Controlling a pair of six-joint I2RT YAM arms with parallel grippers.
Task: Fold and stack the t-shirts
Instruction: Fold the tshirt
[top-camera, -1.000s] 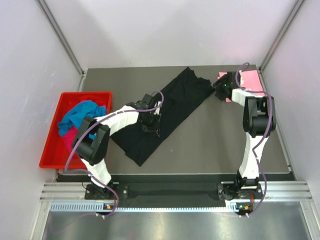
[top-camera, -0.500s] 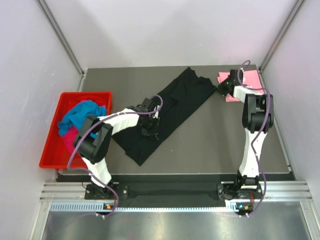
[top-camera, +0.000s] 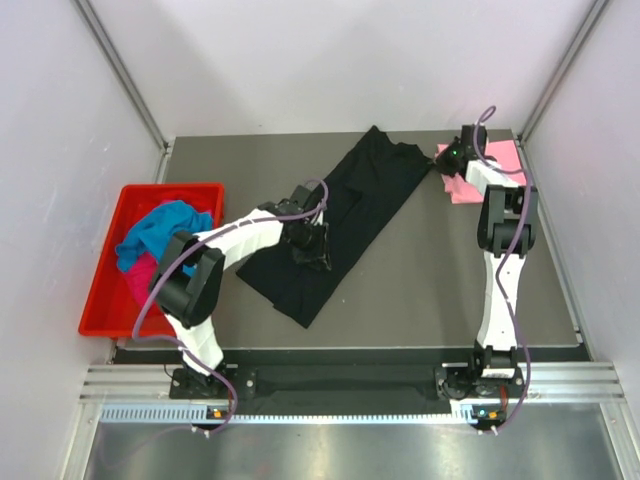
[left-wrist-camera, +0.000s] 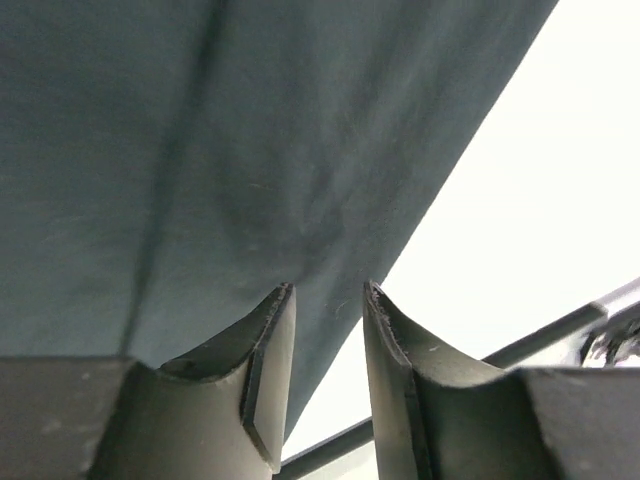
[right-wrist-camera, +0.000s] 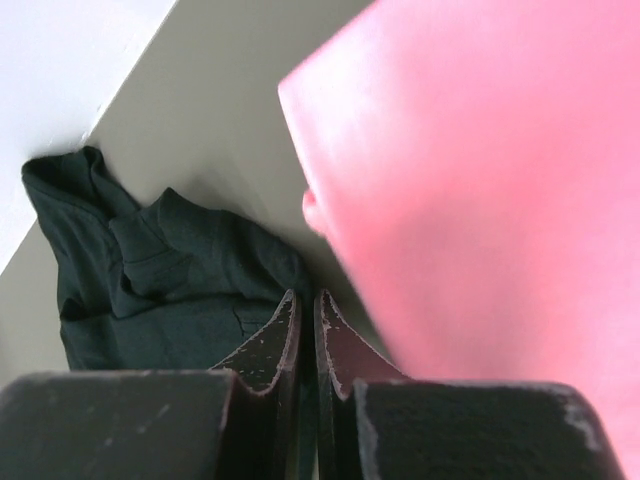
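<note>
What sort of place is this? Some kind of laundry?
Probably a robot test booth, not a laundry: plain white walls box in one grey table, two robot arms are bolted at its near edge, and a black t-shirt lies spread near a red tray.

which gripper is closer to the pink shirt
Right. The right gripper sits at the left edge of the pink shirt; the left gripper is far off, over the black shirt mid-table.

Black shirt (top-camera: 370, 190): soft matt cloth, creased. Pink shirt (top-camera: 505, 153): smooth matt cloth. Tray (top-camera: 100, 305): glossy red plastic. Table (top-camera: 440, 270): matt grey.
</note>
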